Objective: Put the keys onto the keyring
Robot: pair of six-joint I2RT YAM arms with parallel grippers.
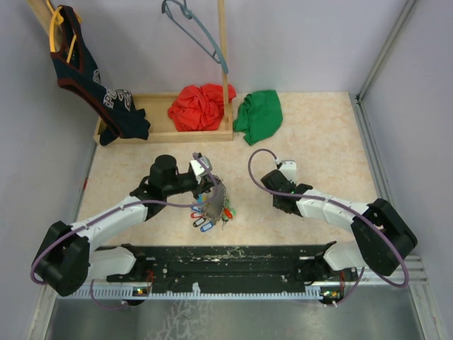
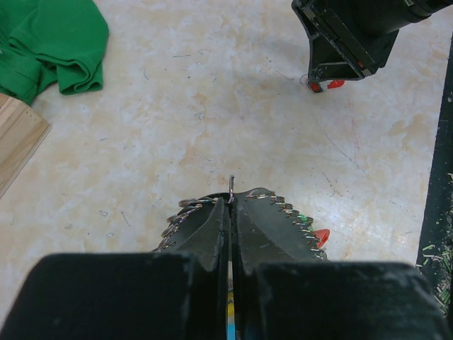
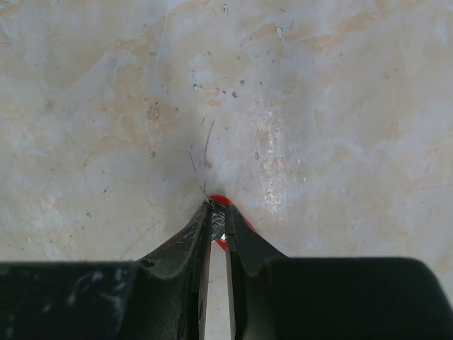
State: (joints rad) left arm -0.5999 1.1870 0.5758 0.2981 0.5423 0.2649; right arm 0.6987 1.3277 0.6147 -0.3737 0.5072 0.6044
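Your left pincer [image 2: 231, 200] is clamped tight on the keyring [image 2: 231, 183]. Your right pincer [image 3: 218, 212], nearly closed, pinches 1 red-tagged key [image 3: 222, 205] on the table [image 3: 318, 106].

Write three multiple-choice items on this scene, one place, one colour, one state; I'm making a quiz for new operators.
1. Where is the green cloth? A. on the table beside the wooden tray B. inside the tray C. on the floor
2. What colour is the tag between the right gripper's tips? A. yellow B. red C. blue
3. How is the left gripper? A. wide open B. shut on the green cloth C. shut on the keyring
Key: 1 A, it lies on bare tabletop right of the tray. 2 B, red shows at the tips. 3 C, its fingers pinch the keyring's wire, keys bunched around them.
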